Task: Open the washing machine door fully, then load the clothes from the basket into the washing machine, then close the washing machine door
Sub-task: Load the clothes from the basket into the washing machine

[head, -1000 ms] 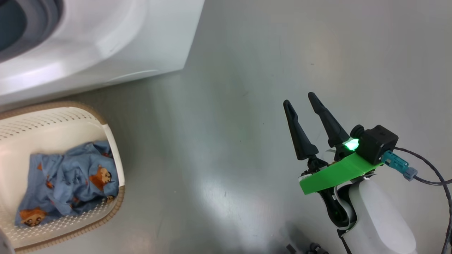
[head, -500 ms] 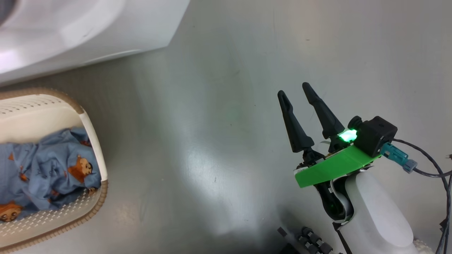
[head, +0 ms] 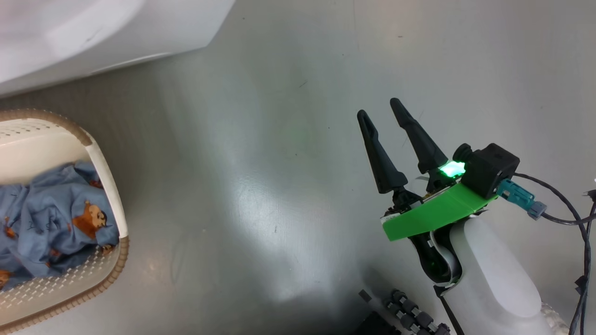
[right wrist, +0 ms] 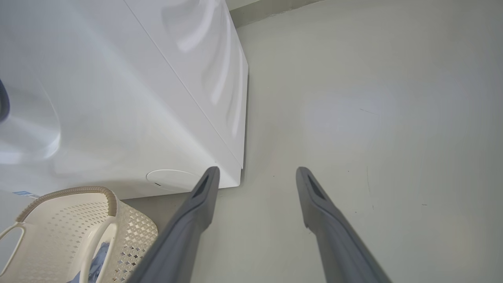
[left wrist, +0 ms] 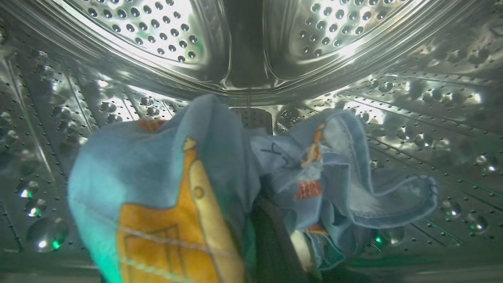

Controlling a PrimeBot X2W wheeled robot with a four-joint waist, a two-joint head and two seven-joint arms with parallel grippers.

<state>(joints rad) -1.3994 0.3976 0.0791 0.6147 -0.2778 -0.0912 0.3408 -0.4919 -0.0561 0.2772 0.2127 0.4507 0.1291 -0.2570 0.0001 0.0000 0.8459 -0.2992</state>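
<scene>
Loading looks about midway. A soft light-blue piece of the clothes (left wrist: 157, 184), printed with orange-brown bears, hangs bunched inside the perforated steel drum (left wrist: 251, 47) of the big white front-loading washing machine (head: 107, 32), so the door must already be open. In the left wrist view the left jaws are together and, as far as the draped cloth lets one tell, clamped on this piece, which is not yet released. Another crumpled bear-print piece (head: 51, 218) lies in the small cream-white perforated plastic basket with a brown woven-look rim (head: 109, 195). The basket stands on the grey floor (head: 279, 163) just beside the machine. The right jaws stand wide apart and empty over bare floor, well apart from the basket. Left to do: drop this piece, fetch the rest, close the door.
</scene>
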